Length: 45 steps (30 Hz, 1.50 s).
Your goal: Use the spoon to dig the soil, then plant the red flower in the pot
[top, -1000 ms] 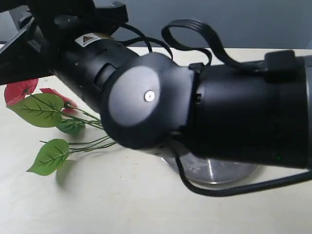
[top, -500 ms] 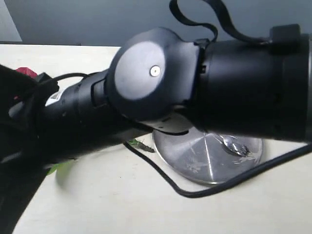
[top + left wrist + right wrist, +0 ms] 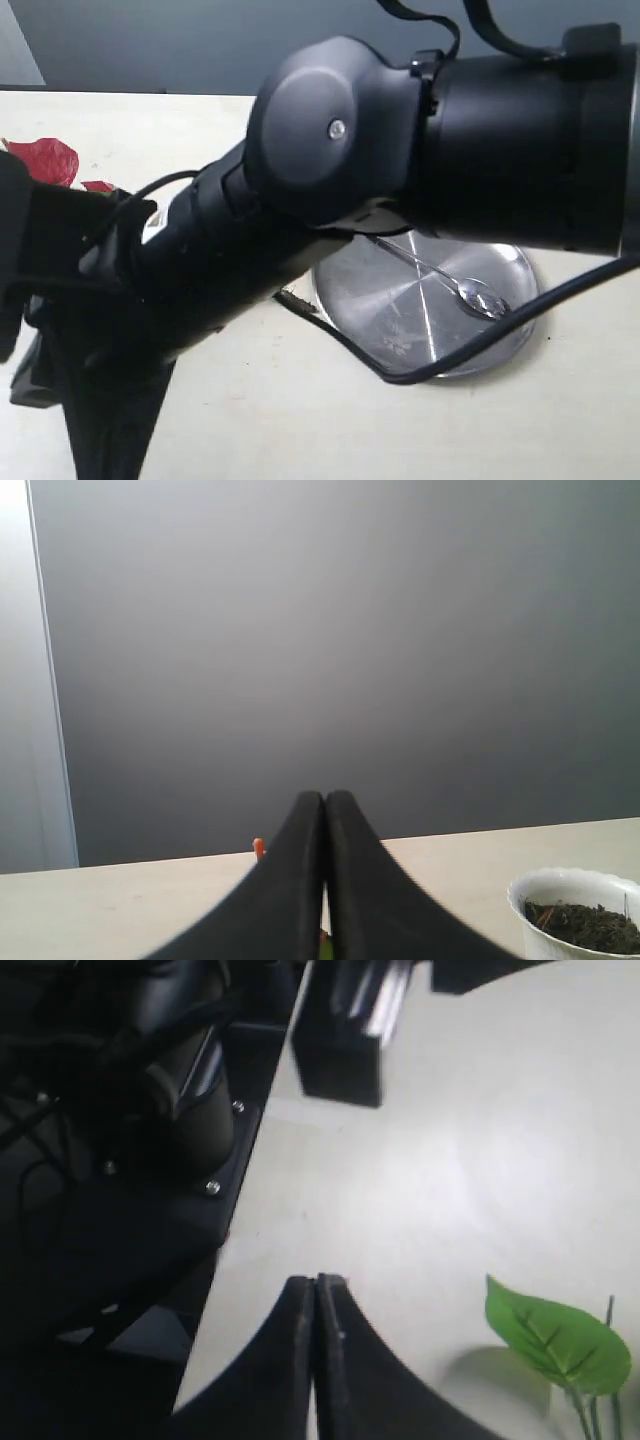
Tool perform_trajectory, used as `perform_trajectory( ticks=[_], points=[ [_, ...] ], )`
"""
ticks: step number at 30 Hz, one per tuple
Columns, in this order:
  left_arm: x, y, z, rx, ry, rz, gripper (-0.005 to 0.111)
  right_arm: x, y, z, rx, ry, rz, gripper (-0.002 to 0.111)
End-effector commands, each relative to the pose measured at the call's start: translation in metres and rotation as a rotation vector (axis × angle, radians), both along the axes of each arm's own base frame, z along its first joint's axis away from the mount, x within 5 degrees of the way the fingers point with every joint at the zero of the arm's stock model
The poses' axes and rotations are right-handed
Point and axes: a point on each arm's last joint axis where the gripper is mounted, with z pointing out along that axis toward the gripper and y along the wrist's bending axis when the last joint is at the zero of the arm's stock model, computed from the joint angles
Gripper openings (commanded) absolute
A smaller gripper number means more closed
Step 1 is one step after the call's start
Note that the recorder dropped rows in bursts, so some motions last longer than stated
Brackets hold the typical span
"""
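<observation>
A: Lying in the steel plate (image 3: 500, 335), the spoon (image 3: 470, 290) has its bowl turned up near the plate's right rim and its thin handle running back under the big black arm (image 3: 330, 190) that fills most of the exterior view.

B: And the soil (image 3: 588, 925)?

A: It sits in the white pot (image 3: 545, 935), dark and crumbly, below the scalloped rim. The left wrist view shows the pot on the worktop (image 3: 120, 920) beside the left gripper (image 3: 324, 805), off to one side of the jaws and apart from them.

B: How do those jaws stand?

A: Pressed together, the two black fingers (image 3: 285, 880) meeting along their whole length. A bit of orange and a bit of green peep out by them, too small to name, so whether anything is pinched cannot be told.

B: The red flower (image 3: 45, 160)?

A: A red bloom shows in the exterior view past the arm's far end, mostly hidden. One green leaf (image 3: 555, 1340) on a thin stem lies on the worktop near the right gripper (image 3: 315, 1290), apart from the jaws.

B: And the right jaws?

A: Closed tight as well, with nothing between them.
</observation>
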Motion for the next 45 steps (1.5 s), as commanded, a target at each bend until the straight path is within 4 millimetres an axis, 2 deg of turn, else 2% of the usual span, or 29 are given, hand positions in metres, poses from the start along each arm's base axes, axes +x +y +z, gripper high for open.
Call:
perform_trajectory(
  ticks=[1, 3, 7, 9, 13, 17, 21, 25, 27, 28, 30, 31, 33, 35, 36, 38, 42, 43, 45],
  points=[
    [-0.001, 0.000, 0.001, -0.006, -0.007, -0.008, 0.000, 0.004, -0.005, -0.003, -0.083, -0.025, -0.047, -0.001],
    [-0.001, 0.000, 0.001, -0.006, -0.007, -0.008, 0.000, 0.014, -0.005, -0.006, -0.103, -0.090, -0.188, -0.001],
    [-0.001, 0.000, 0.001, -0.006, -0.007, -0.008, 0.000, 0.039, -0.005, -0.010, -0.070, -0.090, -0.546, -0.001],
    [-0.001, 0.000, 0.001, -0.006, -0.007, -0.008, 0.000, 0.045, -0.003, -0.011, -0.045, -0.120, -0.607, -0.001],
    [-0.001, 0.000, 0.001, -0.006, -0.007, -0.008, 0.000, 0.050, 0.010, -0.025, -0.029, -0.219, -0.509, -0.001],
    [-0.001, 0.000, 0.001, -0.006, -0.007, -0.008, 0.000, 0.070, 0.020, -0.041, -0.081, -0.241, -0.480, -0.001],
    [0.000, 0.000, 0.001, -0.006, -0.005, -0.006, 0.000, 0.095, 0.026, -0.055, -0.200, -0.158, -0.506, -0.001],
    [0.000, 0.000, 0.001, -0.006, -0.005, -0.006, 0.000, 0.105, 0.033, -0.056, -0.218, 0.004, -0.538, -0.001],
    [0.000, 0.000, 0.001, -0.006, -0.005, -0.006, 0.000, 0.104, 0.041, -0.054, -0.224, 0.052, -0.469, -0.001],
    [0.000, 0.000, 0.001, -0.006, -0.005, -0.006, 0.000, 0.100, 0.048, -0.055, -0.255, 0.112, -0.367, -0.001],
    [0.000, 0.000, 0.001, -0.006, -0.005, -0.006, 0.000, 0.099, 0.055, -0.062, -0.326, 0.128, -0.284, -0.001],
    [0.000, 0.000, 0.001, -0.006, -0.005, -0.006, 0.000, 0.101, 0.058, -0.065, -0.321, 0.107, -0.300, -0.001],
    [0.000, 0.000, 0.001, -0.006, -0.005, -0.006, 0.000, 0.109, 0.063, -0.066, -0.287, 0.041, -0.454, -0.001],
    [0.000, 0.000, 0.001, -0.006, -0.005, -0.006, 0.000, 0.114, 0.064, -0.060, -0.242, 0.001, -0.592, 0.006],
    [-0.001, 0.000, 0.001, -0.006, -0.007, -0.008, 0.000, 0.117, 0.065, -0.058, -0.220, -0.020, -0.645, 0.014],
    [-0.001, 0.000, 0.001, -0.006, -0.007, -0.008, 0.000, 0.118, 0.065, -0.058, -0.209, 0.023, -0.706, 0.018],
    [-0.001, 0.000, 0.001, -0.006, -0.007, -0.008, 0.000, 0.123, 0.066, -0.061, -0.205, -0.093, -0.662, 0.022],
    [-0.001, 0.000, 0.001, -0.006, -0.007, -0.008, 0.000, 0.125, 0.066, -0.065, -0.215, -0.140, -0.633, 0.028],
    [-0.001, 0.000, 0.001, -0.006, -0.007, -0.008, 0.000, 0.126, 0.067, -0.070, -0.234, -0.176, -0.610, 0.047]
  ],
)
